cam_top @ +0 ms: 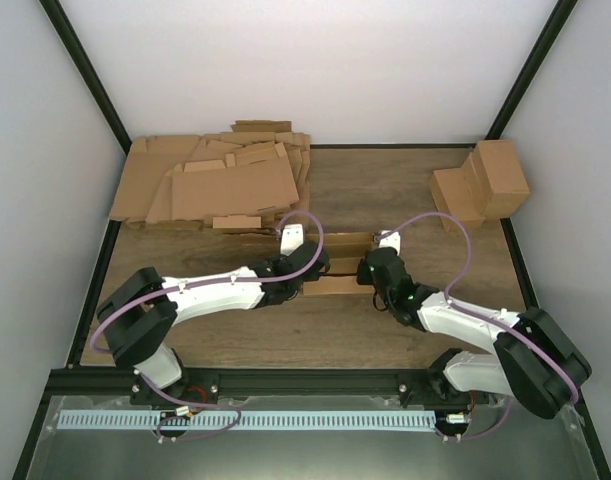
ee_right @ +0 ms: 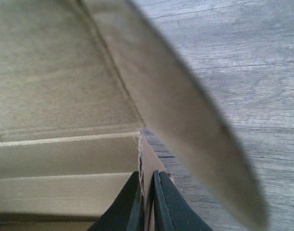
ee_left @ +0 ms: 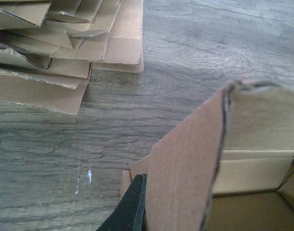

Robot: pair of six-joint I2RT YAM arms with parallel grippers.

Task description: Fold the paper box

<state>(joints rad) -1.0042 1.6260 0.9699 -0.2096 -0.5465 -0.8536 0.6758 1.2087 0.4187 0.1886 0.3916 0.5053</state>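
1. The paper box sits on the table in the gap between the two claws. The left claw is at its left end and the right claw is at its right end.
2. In the left wrist view, one dark finger lies flat against the outer face of a raised flap of the paper box. The flap stands upright just to the right of that finger and hides the other one, so I cannot tell whether this claw is pinching the flap or only touching it.
3. Past the flap, to the right of the left claw, the hollow inside of the paper box shows, with a low wall along its far side.
4. The right claw is pressed together on a thin cardboard edge of the paper box. That edge comes up between the two dark fingers, which are all but touching.
5. To the left of the right claw, a broad creased panel of the paper box fills the view. A blurred flap slants from ahead of the claw down to its right, and bare table lies beyond it.
6. A heap of cardboard sheets lies flat on the table, ahead of the left claw and off to its left, well apart from the paper box.
7. A few folded boxes stand beyond the right claw and off to its right, near the far corner of the table.
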